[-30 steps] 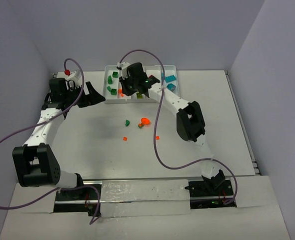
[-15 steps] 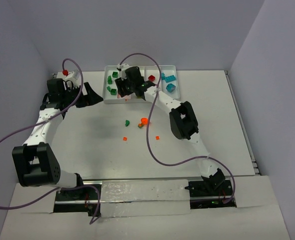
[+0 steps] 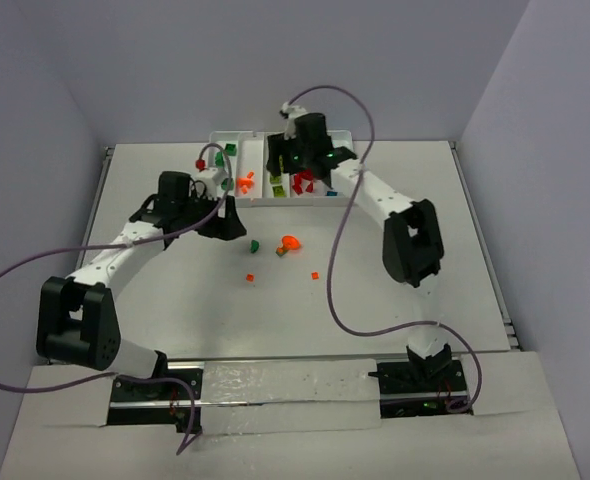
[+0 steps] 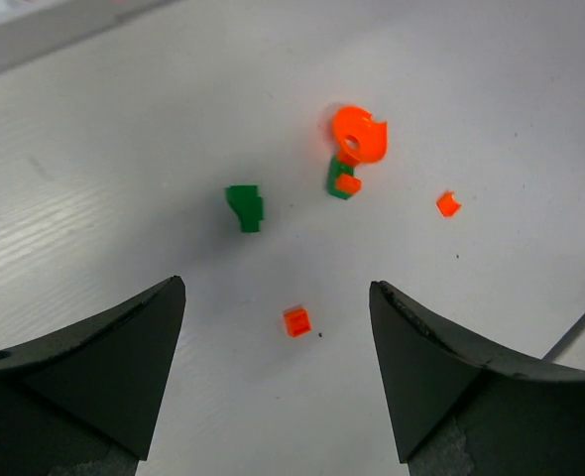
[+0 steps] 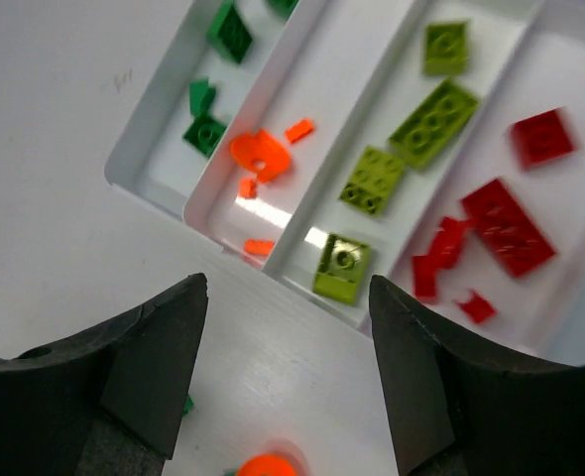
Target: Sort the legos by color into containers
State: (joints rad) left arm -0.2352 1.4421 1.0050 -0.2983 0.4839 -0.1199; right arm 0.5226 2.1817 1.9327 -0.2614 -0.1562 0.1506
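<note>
The white tray (image 3: pixel 245 136) holds sorted legos: dark green (image 5: pixel 208 134), orange (image 5: pixel 258 154), lime (image 5: pixel 426 119) and red (image 5: pixel 496 228) in separate compartments. My right gripper (image 5: pixel 289 283) hangs open and empty over the tray's near rim (image 5: pixel 342 89). My left gripper (image 4: pixel 278 288) is open and empty above loose legos on the table. There lie a dark green brick (image 4: pixel 244 208), an orange round piece (image 4: pixel 359 134), a green and orange stack (image 4: pixel 343 181) and two tiny orange bits (image 4: pixel 296 321) (image 4: pixel 448 203). In the top view the left gripper (image 3: pixel 230 222) sits just left of the dark green brick (image 3: pixel 255 244).
Purple cables loop off both arms over the table. The right arm's elbow (image 3: pixel 412 245) stands to the right of the loose bricks. Grey walls close in the table at the back and on both sides.
The left arm swung from beside the tray's left end down to the loose bricks. The right gripper opened over the tray and shifted to the right.
</note>
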